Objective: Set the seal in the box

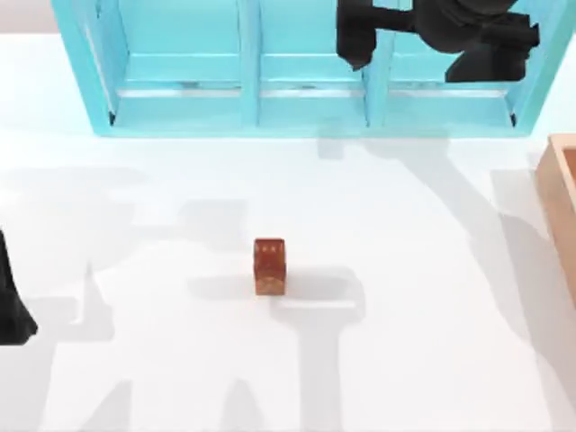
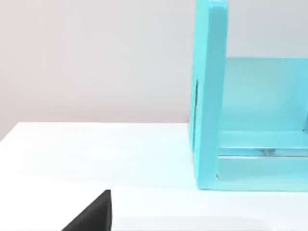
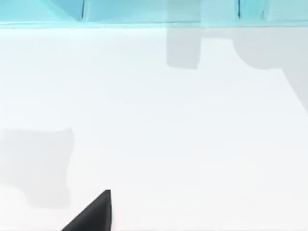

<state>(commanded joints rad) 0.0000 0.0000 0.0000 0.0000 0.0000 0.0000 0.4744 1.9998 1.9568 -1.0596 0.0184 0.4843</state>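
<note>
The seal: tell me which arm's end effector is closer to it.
Right, narrowly, as far as the top view shows. The right end effector hangs over the turquoise shelf, beyond the seal. The left arm sits at the table's left edge, level with the seal.

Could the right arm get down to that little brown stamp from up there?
Probably yes: the stamp stands alone on open table, and nothing lies between it and the right arm above the shelf.
</note>
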